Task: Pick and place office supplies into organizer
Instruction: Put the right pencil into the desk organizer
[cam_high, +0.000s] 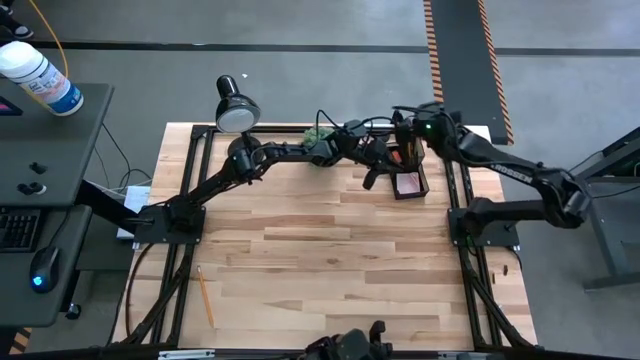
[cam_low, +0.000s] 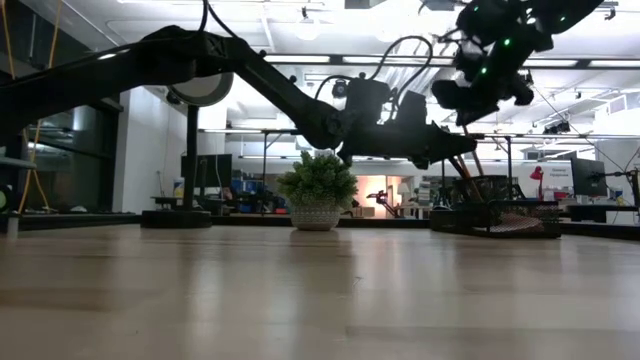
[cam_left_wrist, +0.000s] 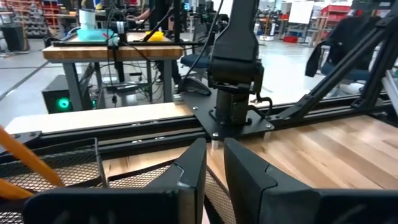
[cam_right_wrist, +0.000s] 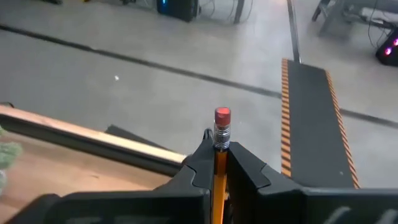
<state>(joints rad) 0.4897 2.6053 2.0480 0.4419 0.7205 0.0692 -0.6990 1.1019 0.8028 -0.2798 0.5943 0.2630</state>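
The black mesh organizer (cam_high: 425, 180) stands on the table at the far right, with a pink sticky-note pad (cam_high: 410, 186) in its low tray and orange pencils (cam_left_wrist: 25, 163) leaning in it. My left gripper (cam_high: 378, 170) (cam_left_wrist: 214, 148) reaches level to its left side, with its fingers nearly together above the mesh. My right gripper (cam_high: 408, 135) (cam_right_wrist: 217, 148) hangs above the organizer's far end, shut on an orange pencil (cam_right_wrist: 219, 163). A loose pencil (cam_high: 205, 296) lies flat near the table's front left. My left gripper has its two fingers above the organizer, nearly together. It comes in level from the table's left. The organizer stands on the table. My right gripper pinches the pencil's shaft just below the red eraser (cam_right_wrist: 222, 117), which sticks out past the fingertips. The pencil runs along the fingers, and its lower part is hidden behind them. It is lifted clear of the table.
A black desk lamp (cam_high: 238, 108) stands at the far left corner, and a small green plant (cam_high: 318, 133) (cam_low: 317, 195) at the far edge, behind my left arm. Black frame rails run along both sides. The middle and near parts of the wooden table are bare.
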